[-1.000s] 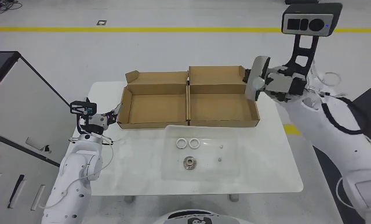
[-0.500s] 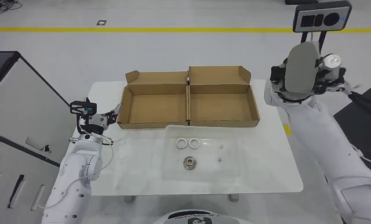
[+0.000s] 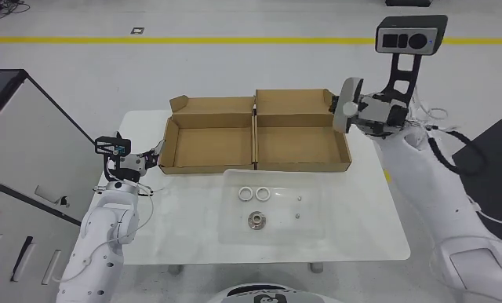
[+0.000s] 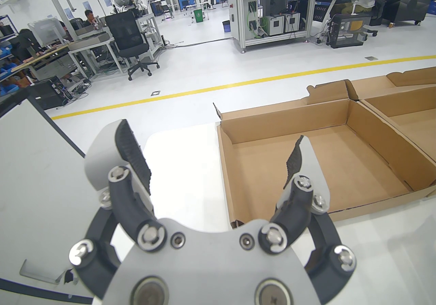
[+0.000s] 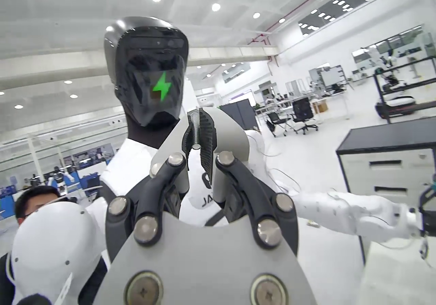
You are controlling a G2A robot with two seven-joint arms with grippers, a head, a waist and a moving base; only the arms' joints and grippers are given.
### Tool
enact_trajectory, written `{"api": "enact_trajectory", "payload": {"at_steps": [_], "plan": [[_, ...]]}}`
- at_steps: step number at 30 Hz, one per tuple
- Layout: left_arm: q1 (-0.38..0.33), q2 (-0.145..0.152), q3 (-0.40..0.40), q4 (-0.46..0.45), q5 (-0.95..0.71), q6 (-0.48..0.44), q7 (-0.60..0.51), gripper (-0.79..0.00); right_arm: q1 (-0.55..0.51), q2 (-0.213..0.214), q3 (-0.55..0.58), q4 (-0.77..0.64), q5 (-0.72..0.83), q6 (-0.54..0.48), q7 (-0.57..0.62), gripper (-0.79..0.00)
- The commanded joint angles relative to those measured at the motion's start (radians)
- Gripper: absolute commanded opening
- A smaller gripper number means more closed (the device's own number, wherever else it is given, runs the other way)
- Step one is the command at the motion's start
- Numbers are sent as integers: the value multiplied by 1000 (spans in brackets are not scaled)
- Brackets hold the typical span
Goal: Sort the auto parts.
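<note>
**A:** Where do we have the part?

**B:** A small metal part (image 5: 195,131), ribbed like a spring or a threaded stud (we cannot tell which), sits pinched at the very tips of our right jaws. They are clamped on it and turned up toward our head.

**A:** And the other parts?

**B:** They are well apart from both sets of jaws, on the clear tray (image 3: 310,228) on the desk (image 3: 361,217). There is a white ring (image 3: 246,194) with a second ring (image 3: 263,195) just beside it, a flanged disc (image 3: 254,220), and two tiny bits (image 3: 300,198).

**A:** The boxes?

**B:** The right box (image 3: 302,144) lies below and just beside our right jaws. The left box (image 3: 208,146) lies just ahead of our left jaws, which stand apart with nothing between them.

**A:** What could go wrong from here?

**B:** We judge the hold to be thin: a narrow round piece caught only at the pad tips. Turning the wrist over to face the box could let it roll or slide out, and it might land on the desk or the floor. If we let go from too high, it may bounce off the cardboard, over the low wall or into the neighbouring box.

**A:** And on the left?

**B:** Our left jaws are near the left box's wall. A careless swing toward the tray could catch the wall and shove both boxes.
</note>
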Motion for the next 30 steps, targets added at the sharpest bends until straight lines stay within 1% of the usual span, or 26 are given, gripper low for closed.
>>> {"api": "enact_trajectory", "payload": {"at_steps": [1,3,6,9,15,21,30], "plan": [[0,0,0,0,0,0,0,0,-5,-2,6,-5,-46,0,-14,-785],[0,0,0,0,0,0,0,0,-8,-3,14,-10,-79,2,-23,-785],[0,0,0,0,0,0,0,0,-18,-7,20,-18,-88,8,-31,-785],[0,0,0,0,0,0,0,0,-31,-11,26,-27,-49,13,-27,-785],[0,0,0,0,0,0,0,0,-49,-24,30,-32,92,36,22,-785],[0,0,0,0,0,0,0,0,-53,-37,38,-27,170,71,69,-785],[0,0,0,0,0,0,0,0,-53,-37,38,-27,170,71,69,-785]]}}
